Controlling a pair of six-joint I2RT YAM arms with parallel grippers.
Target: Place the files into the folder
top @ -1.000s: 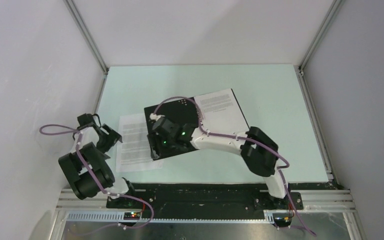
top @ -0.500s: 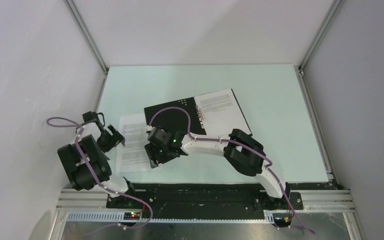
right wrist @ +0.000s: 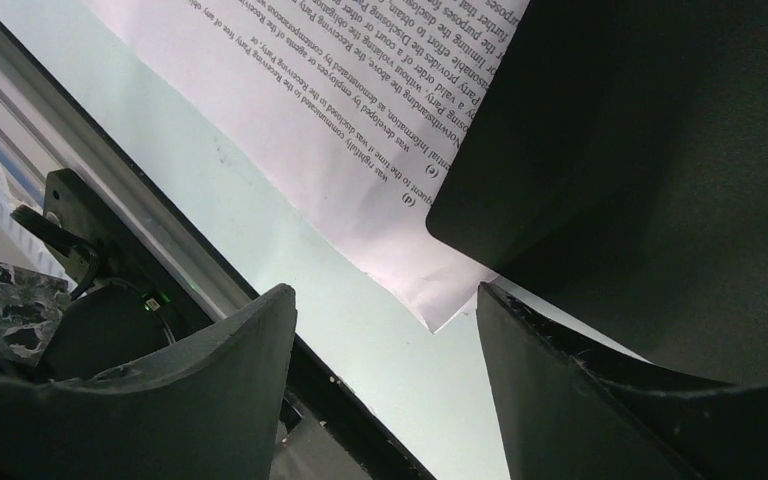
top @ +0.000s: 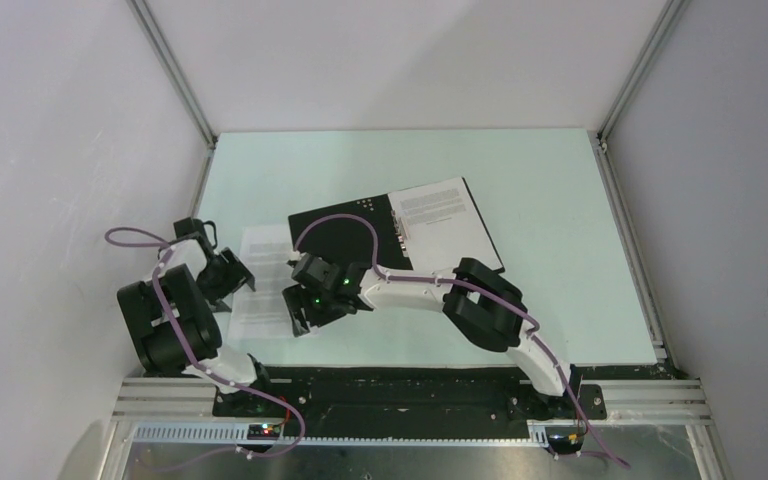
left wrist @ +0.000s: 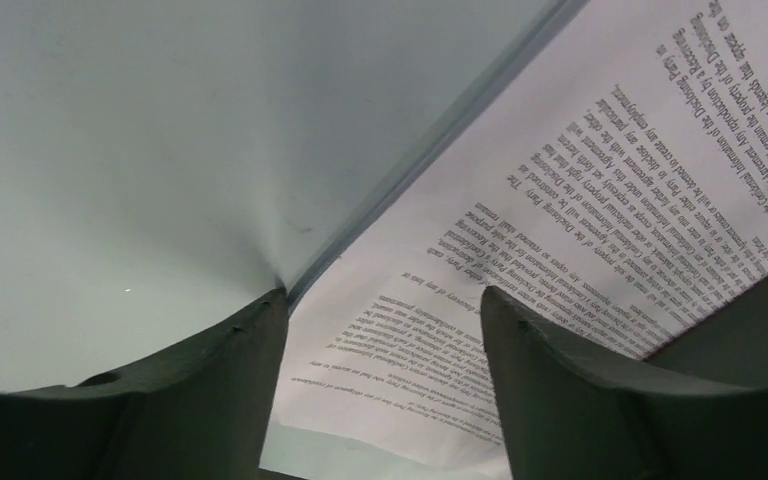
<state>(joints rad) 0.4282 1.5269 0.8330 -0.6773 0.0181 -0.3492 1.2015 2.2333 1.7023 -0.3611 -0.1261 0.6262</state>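
One sheet, long axis near-far, folder open

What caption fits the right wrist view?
Open right gripper above the corner of a printed sheet that lies partly under the black folder.

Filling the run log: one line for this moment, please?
left fingers: open, at left edge of loose sheet | right fingers: open, over near-left corner of folder | folder: open, holds filed sheet

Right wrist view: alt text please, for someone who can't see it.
The open right hand frames the corner of a printed sheet sticking out from under the black folder. Both lie on a pale green table.
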